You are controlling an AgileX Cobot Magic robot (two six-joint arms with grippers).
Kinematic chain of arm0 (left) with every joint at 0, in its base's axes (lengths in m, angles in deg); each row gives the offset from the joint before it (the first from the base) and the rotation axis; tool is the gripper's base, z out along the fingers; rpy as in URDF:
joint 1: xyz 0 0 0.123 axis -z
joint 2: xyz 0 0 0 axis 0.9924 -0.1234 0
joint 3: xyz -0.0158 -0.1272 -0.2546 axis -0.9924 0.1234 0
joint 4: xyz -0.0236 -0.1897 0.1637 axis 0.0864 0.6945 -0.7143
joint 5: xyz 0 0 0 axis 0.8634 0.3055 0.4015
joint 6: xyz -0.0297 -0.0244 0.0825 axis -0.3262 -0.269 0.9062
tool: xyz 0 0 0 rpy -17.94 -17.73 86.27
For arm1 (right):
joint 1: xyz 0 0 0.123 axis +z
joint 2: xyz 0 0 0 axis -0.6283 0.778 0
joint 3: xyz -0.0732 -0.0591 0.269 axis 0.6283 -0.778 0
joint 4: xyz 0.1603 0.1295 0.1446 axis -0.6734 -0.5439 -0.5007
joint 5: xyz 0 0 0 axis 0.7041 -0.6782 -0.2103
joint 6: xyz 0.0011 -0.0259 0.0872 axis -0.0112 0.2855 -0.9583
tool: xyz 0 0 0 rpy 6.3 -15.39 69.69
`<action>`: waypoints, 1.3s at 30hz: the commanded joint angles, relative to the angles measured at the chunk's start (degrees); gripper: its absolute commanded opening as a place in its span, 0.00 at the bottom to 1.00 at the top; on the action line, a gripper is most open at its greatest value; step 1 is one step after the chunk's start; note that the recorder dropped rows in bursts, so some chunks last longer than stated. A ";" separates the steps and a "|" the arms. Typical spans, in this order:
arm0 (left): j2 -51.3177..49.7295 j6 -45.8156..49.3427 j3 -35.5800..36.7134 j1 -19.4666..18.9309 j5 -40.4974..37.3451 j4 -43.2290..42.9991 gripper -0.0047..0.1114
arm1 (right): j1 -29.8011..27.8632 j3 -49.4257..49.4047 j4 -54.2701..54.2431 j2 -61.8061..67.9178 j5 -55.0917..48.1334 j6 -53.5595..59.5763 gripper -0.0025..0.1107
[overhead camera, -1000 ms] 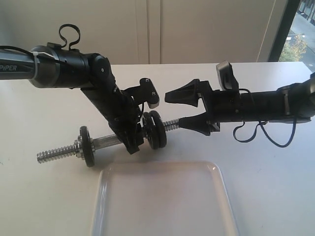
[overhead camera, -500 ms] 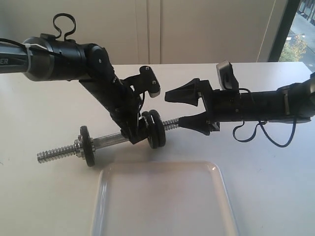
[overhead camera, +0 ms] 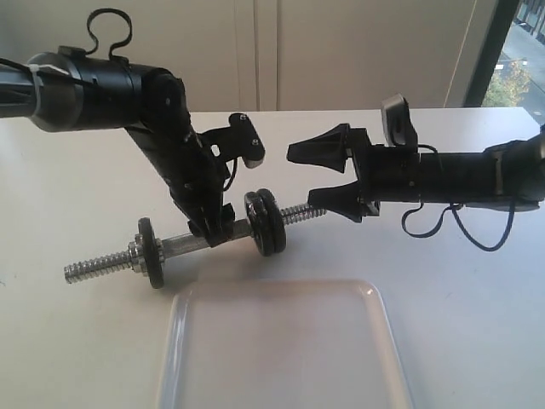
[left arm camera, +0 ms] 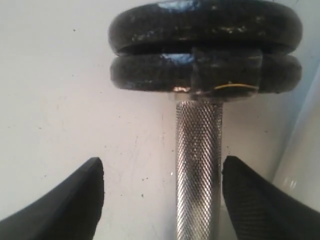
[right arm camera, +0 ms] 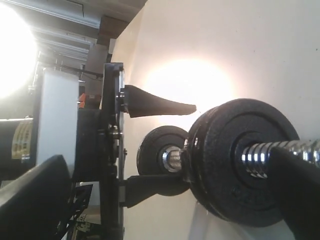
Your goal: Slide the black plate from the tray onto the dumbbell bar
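**Both grippers open at the loaded bar**

Your left gripper point(left arm camera: 162, 165) stands part open astride the bar point(left arm camera: 198, 165) and holds nothing. The plate point(left arm camera: 205, 25) sits on the bar just ahead of its fingertips, tight against a second disc point(left arm camera: 205, 72). Your right gripper point(overhead camera: 301, 175) is fully open, its lower finger point(overhead camera: 336, 203) touching the bar's threaded end. The left wrist view shows the bar lying close beside one finger. The exterior view shows the tray point(overhead camera: 281, 358), near both grippers.
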 commanded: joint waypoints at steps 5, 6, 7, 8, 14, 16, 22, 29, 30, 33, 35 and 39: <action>7.03 -4.20 -0.03 -0.06 -5.97 -1.23 0.59 | -2.29 -0.06 1.77 -6.05 -0.94 1.23 0.95; 7.78 -4.47 -0.03 -0.06 -6.73 -1.23 0.55 | -2.29 -0.21 2.17 -7.03 -0.94 1.58 0.95; 8.81 -4.83 -0.03 -0.06 -7.83 -1.23 0.50 | -2.29 -0.50 2.30 -7.88 -0.94 2.15 0.95; 9.87 -5.59 -0.03 -0.06 -8.95 -1.23 0.45 | -2.29 -1.07 2.66 -9.01 -0.94 2.85 0.95; 16.60 -13.56 -0.03 -0.06 -16.16 -1.23 0.12 | -2.29 -5.50 2.66 -17.51 -0.94 8.07 0.95; 19.07 -16.88 0.22 -0.06 -18.71 -1.23 0.04 | -2.29 -7.14 3.30 -21.04 -0.94 9.01 0.95; 34.20 -19.10 13.13 -0.06 -17.52 5.10 0.04 | -2.18 -14.40 9.73 -37.28 -0.94 8.76 0.95; 61.88 -21.16 34.79 -0.06 -6.50 16.36 0.04 | -2.18 -20.99 24.40 -57.59 -0.94 -3.95 0.95; 66.53 -21.16 36.81 -0.06 -5.44 18.47 0.04 | -2.18 -22.08 24.40 -59.79 -0.94 -4.05 0.95; 76.27 -21.46 40.22 -0.06 -1.85 19.94 0.04 | -2.18 -24.46 22.89 -62.83 -0.94 -4.05 0.95; 79.43 -21.90 41.34 -0.06 1.65 19.94 0.04 | -1.94 -25.18 21.95 -63.38 -0.94 -4.05 0.95; 81.94 -21.90 41.65 -0.06 4.22 19.81 0.04 | -0.76 -25.88 20.23 -63.38 -0.94 -7.48 0.95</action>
